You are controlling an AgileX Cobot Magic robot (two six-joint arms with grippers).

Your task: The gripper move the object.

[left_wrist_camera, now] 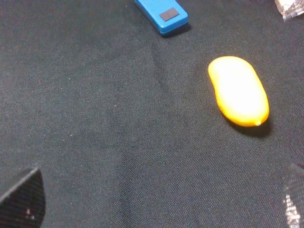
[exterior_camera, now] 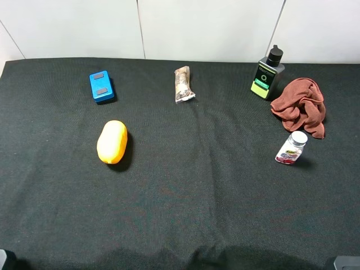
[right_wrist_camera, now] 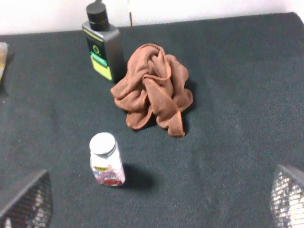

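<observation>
We see six objects spread apart on black cloth: a blue box lying flat at far left, an orange mango just nearer, a wrapped snack bar at centre back, an upright grey bottle beside a crumpled brown cloth, and a small white-capped bottle near it.

We see a black fabric-covered counter backed by white wall panels. Along its far edge lie a blue rectangular plastic box toward the left corner and a crinkled foil snack wrapper midway. A grey black-capped bottle with a green label stands just beside a crumpled rust-brown cloth near the right edge.
</observation>
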